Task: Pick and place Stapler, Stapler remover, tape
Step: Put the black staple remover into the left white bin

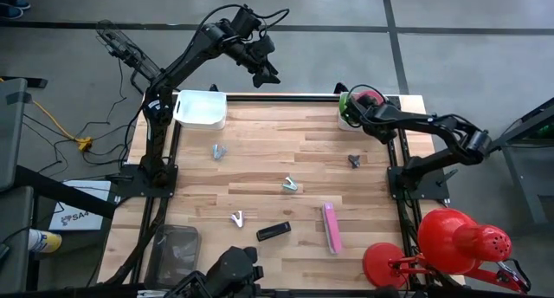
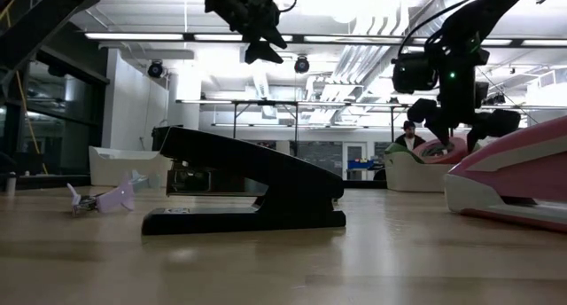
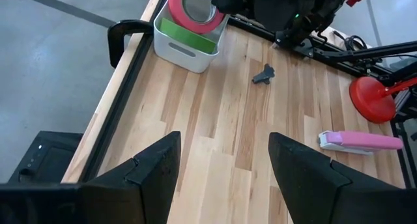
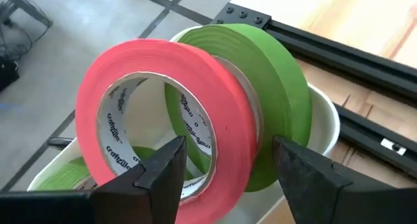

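— What's on the counter [image 1: 260, 172] right now?

— Biggest first: a white bin [image 1: 201, 108] sits at the far left corner, and another bin [image 3: 189, 45] at the far right corner holds a green tape roll [image 4: 267, 94] with a pink tape roll [image 4: 163, 113] leaning on it. The pink stapler [image 1: 331, 227] lies near the front right, the black stapler [image 1: 273, 231] just left of it. Small staple removers are scattered about: one left [image 1: 218, 151], one in the middle [image 1: 291, 185], one at the front [image 1: 237, 217], a dark one right [image 1: 354, 160].

— And the arms?

— The right claw [image 4: 225, 172] hangs over the tape bin, fingers apart around the pink roll's edge, not clamping it. The left claw [image 1: 267, 71] is raised beyond the far edge, fingers apart, empty.
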Robot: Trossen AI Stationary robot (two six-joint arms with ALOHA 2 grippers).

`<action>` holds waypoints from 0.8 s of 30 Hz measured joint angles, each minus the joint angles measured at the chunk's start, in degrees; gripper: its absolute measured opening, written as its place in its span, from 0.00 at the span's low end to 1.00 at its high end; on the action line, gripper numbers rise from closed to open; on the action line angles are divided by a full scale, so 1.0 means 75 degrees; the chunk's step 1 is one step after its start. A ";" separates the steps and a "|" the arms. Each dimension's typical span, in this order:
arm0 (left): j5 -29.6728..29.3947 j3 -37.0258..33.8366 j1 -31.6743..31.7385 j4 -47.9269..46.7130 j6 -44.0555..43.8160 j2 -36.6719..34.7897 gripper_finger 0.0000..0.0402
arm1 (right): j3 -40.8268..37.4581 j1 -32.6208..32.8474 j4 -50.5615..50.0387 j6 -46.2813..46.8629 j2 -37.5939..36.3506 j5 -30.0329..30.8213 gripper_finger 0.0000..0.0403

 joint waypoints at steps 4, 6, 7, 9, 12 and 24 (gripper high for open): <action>-0.0020 0.0000 0.0000 0.0000 -0.0048 0.0000 0.57 | 0.0000 0.0059 -0.0007 -0.0460 -0.0212 0.0059 0.53; -0.0135 0.0000 0.0000 -0.0002 -0.0053 0.0000 0.57 | 0.0000 0.0107 -0.0001 -0.0718 -0.0355 0.0128 0.53; -0.0191 0.0000 0.0000 -0.0003 -0.0053 0.0000 0.57 | 0.0003 0.0134 -0.0001 -0.0868 -0.0426 0.0146 0.53; -0.0234 0.0000 0.0000 -0.0006 -0.0053 0.0000 0.57 | 0.0003 0.0177 -0.0001 -0.1178 -0.0580 0.0156 0.53; -0.0238 0.0000 0.0000 -0.0012 -0.0068 0.0000 0.57 | 0.0003 0.0242 -0.0001 -0.1577 -0.0772 0.0198 0.54; -0.0274 0.0000 0.0000 -0.0048 -0.0189 0.0000 0.57 | 0.0003 0.0356 0.0086 -0.3363 -0.1492 0.0328 0.54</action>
